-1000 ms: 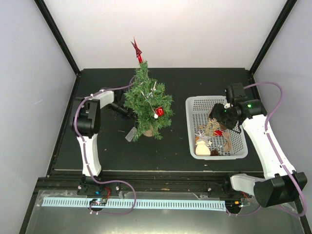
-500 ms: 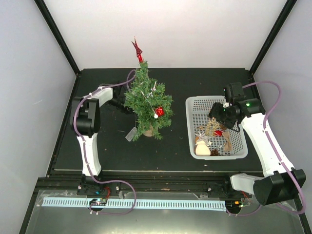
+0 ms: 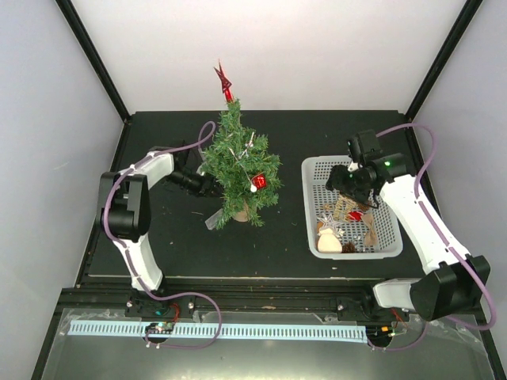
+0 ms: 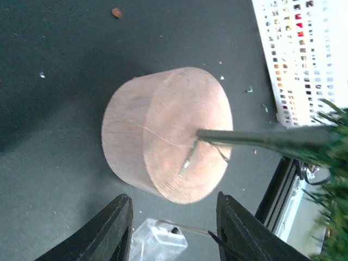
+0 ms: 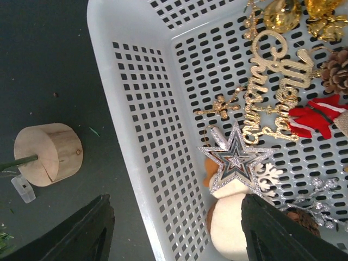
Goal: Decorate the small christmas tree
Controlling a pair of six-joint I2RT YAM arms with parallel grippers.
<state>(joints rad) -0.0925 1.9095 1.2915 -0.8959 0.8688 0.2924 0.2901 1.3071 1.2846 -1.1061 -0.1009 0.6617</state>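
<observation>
The small christmas tree (image 3: 239, 168) stands left of centre on its round tan base (image 3: 240, 214), with a red topper (image 3: 224, 82) and a red ornament (image 3: 259, 181). My left gripper (image 3: 211, 188) is open and empty, low beside the trunk on the tree's left. In the left wrist view the base (image 4: 163, 133) and trunk (image 4: 261, 138) lie just ahead of the open gripper (image 4: 174, 228). My right gripper (image 3: 348, 180) is open and empty above the white basket (image 3: 311, 207). In the right wrist view it (image 5: 176, 234) hangs over the basket's left wall (image 5: 141, 125), near a silver star (image 5: 237, 160).
The basket also holds a gold script ornament (image 5: 274, 87), a red piece (image 5: 315, 117), a pine cone (image 5: 335, 70) and a cream figure (image 5: 234, 228). A clear plastic piece (image 4: 157, 242) lies on the black mat by the tree base; it also shows in the top view (image 3: 214, 219).
My left arm's elbow has swung out left and its gripper has risen a little. My right gripper has shifted left over the basket.
</observation>
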